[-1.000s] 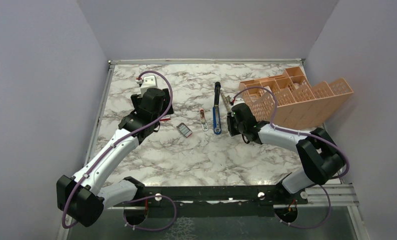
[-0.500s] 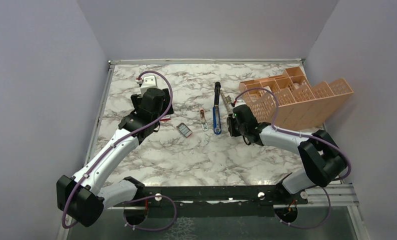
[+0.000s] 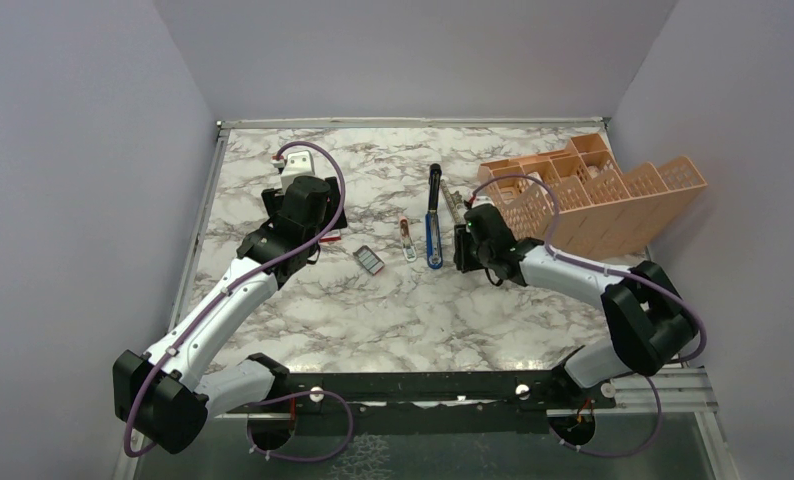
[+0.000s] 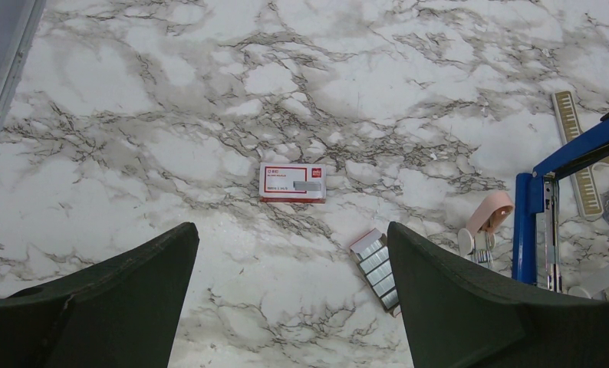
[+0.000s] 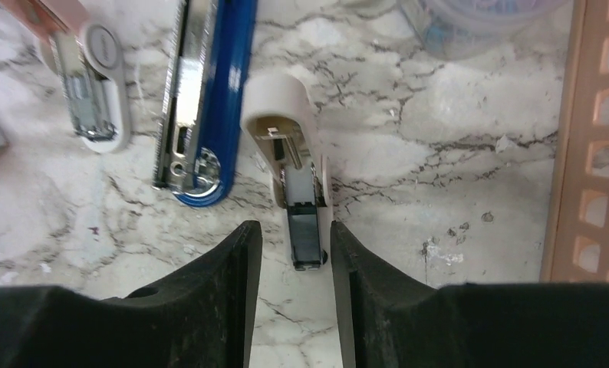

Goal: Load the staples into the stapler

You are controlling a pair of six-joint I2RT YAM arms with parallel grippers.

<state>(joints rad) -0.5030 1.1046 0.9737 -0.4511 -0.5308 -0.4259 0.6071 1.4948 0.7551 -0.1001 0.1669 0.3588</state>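
Note:
The blue stapler (image 3: 433, 238) lies lengthwise mid-table with its black part toward the back. It also shows at the upper left of the right wrist view as the stapler (image 5: 209, 92), its metal channel facing up. The staples (image 4: 378, 262) sit as silvery strips in a small tray, beside the red-and-white box (image 4: 292, 182). My left gripper (image 4: 294, 295) hangs open above bare marble near the box, holding nothing. My right gripper (image 5: 294, 234) is narrowly open just right of the stapler. The end of a small open white stapler (image 5: 290, 146) lies between its tips, close to the right finger (image 5: 359, 291).
A small open pink stapler lies between the staples tray and the stapler. A thin metal strip (image 4: 577, 153) rests just right of the stapler. An orange lattice organizer (image 3: 598, 195) stands tilted at the back right, close to my right arm. The table's left rail (image 3: 205, 200) runs past my left arm.
My right gripper's jaws have parted from nearly closed to a narrow gap around the small white stapler's end, and its wrist shifted slightly. The left arm has not moved.

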